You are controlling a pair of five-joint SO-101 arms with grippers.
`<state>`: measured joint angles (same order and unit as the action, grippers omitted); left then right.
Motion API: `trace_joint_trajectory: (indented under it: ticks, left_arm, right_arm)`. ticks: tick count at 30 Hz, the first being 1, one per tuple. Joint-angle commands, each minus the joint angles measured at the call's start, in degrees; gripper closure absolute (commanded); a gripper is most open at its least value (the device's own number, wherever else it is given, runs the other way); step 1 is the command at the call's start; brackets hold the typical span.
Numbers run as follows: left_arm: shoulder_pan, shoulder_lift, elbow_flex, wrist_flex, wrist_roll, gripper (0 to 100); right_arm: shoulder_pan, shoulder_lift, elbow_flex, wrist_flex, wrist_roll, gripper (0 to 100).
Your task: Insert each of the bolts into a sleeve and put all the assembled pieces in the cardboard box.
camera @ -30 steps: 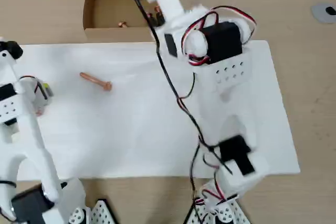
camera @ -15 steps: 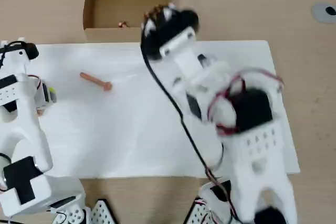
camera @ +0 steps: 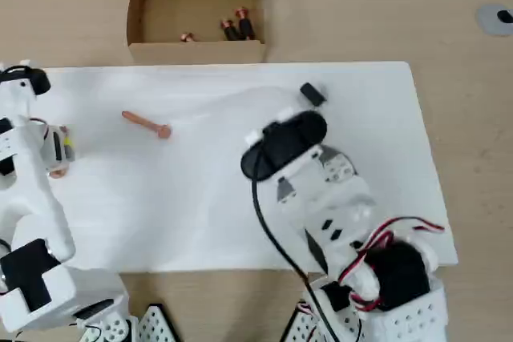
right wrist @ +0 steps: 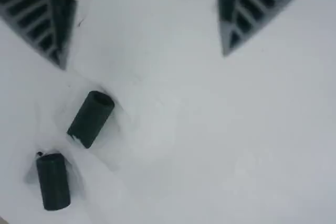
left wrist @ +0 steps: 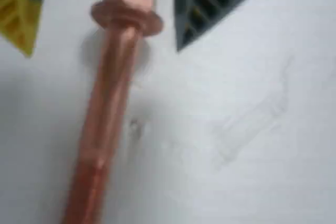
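Note:
A copper bolt (left wrist: 113, 114) lies on the white mat, its head between the spread fingers of my left gripper (left wrist: 102, 48), which is open and does not touch it. In the high view this gripper (camera: 54, 151) sits at the mat's left edge. A second bolt (camera: 146, 124) lies farther in on the mat. My right gripper (right wrist: 143, 56) hangs open over the mat, near two dark sleeves (right wrist: 90, 119) (right wrist: 52, 181) lying apart from it. The cardboard box (camera: 140, 18) holds two assembled pieces (camera: 237, 26) and another copper piece (camera: 186, 37).
The white mat (camera: 377, 118) covers the middle of the wooden table. The right arm's body (camera: 321, 198) lies across the mat's right centre. A grey disc (camera: 497, 18) sits at the far right edge.
The right arm has pulled back from over the box to the middle of the mat, uncovering the assembled pieces inside. The left arm shifted slightly at the mat's left edge.

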<state>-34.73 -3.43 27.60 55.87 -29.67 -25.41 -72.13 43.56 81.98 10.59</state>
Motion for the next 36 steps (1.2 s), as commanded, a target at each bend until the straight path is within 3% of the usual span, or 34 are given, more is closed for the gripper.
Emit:
trace_joint_trajectory:
  ticks: [1, 13, 27, 29, 33, 36]
  left_arm:
    - [-0.88, -0.31, -2.81, -0.79, -0.53, 81]
    - [1.49, 0.31, -2.64, -1.14, -0.35, 81]
    - [1.76, 13.14, -3.60, -7.38, -0.35, 81]
    - [1.76, 13.05, -3.78, -7.21, -0.35, 84]
    - [2.99, 12.88, -3.87, -7.21, -0.44, 100]
    - [3.60, 12.79, -4.04, -5.98, -0.35, 99]
  right_arm:
    - [0.66, -3.38, 3.47, -1.41, 1.49, 77.1]
    - [0.66, -4.97, 4.70, -1.32, 1.41, 77.1]
    - [0.66, -4.97, 4.53, -1.23, 1.58, 77.1]
    - [0.66, -4.97, 4.62, -1.41, 1.58, 77.1]
    - [0.66, -4.97, 4.70, -1.41, 1.58, 77.1]
    - [0.66, -4.97, 4.70, -1.41, 1.58, 77.1]
